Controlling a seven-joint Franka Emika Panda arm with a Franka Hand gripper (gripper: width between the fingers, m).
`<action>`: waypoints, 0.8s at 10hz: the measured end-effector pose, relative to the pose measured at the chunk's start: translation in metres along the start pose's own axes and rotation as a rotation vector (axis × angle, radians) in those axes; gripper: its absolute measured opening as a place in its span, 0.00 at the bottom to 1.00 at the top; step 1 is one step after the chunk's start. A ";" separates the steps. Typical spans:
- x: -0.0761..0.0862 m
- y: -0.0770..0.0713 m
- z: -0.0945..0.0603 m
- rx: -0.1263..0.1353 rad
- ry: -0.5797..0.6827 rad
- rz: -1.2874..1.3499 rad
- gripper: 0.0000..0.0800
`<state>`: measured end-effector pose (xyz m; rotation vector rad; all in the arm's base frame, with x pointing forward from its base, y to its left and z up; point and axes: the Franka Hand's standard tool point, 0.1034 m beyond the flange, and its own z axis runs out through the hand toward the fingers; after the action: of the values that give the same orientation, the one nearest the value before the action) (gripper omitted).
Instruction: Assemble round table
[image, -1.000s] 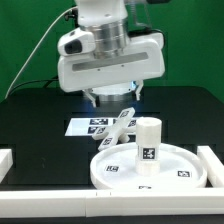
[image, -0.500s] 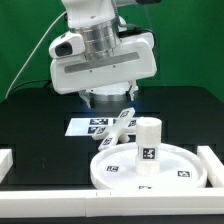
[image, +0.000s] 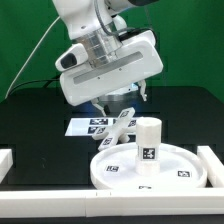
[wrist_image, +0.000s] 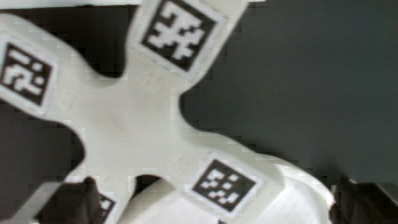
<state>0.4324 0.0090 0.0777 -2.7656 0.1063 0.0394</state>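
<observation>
The round disc lies flat at the front. The short cylinder leg stands upright on it. The flat base piece leans tilted against the disc's far rim, next to the leg. My gripper hangs tilted just above the base piece's upper end. In the wrist view the base piece fills the picture with its tags. My gripper is open, with dark fingers far apart on either side of the piece. I cannot tell whether they touch it.
The marker board lies on the black table behind the disc. White border rails stand at the exterior view's right, left and front. A green wall is behind.
My hand has tilted over while staying above the base piece. The base piece, leg and disc have not moved.
</observation>
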 end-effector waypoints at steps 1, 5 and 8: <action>-0.004 -0.005 -0.001 -0.008 -0.040 0.025 0.81; -0.004 0.000 0.000 0.002 -0.036 -0.015 0.81; 0.004 0.023 0.006 0.052 -0.019 -0.099 0.81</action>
<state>0.4341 -0.0105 0.0641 -2.7138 -0.0340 0.0370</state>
